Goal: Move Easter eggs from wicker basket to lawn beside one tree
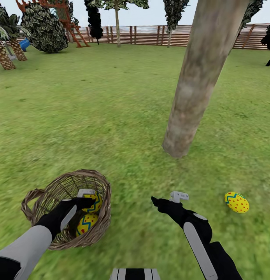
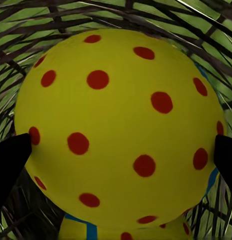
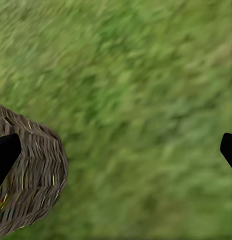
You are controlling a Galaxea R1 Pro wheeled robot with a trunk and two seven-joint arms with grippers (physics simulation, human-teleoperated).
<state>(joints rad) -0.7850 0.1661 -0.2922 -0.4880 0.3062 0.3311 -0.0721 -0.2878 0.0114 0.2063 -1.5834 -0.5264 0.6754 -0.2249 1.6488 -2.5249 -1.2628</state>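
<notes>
With one egg [image 1: 236, 202] already lying on the lawn [image 1: 111, 116] just beside the tree [image 1: 197, 85], the left end effector [image 1: 83, 200] reaches into the wicker basket [image 1: 45, 194], fingertips [image 2: 10, 160] flanking an upper egg [image 2: 121, 125], contact unclear; a second egg [image 1: 86, 224] waits beneath. The right end effector [image 1: 172, 198] hangs spread between basket and tree, the basket's wall the only obstacle.

The tree [image 1: 203, 74] is cut off at the top of the head view, so its leaves can't be seen. In the basket [image 1: 97, 229], the left gripper [image 1: 85, 199] hides part of the top egg [image 1: 94, 202], and the lower egg [image 1: 86, 224] is half hidden too. In the right wrist view the grass [image 3: 146, 100] looks blurry.
</notes>
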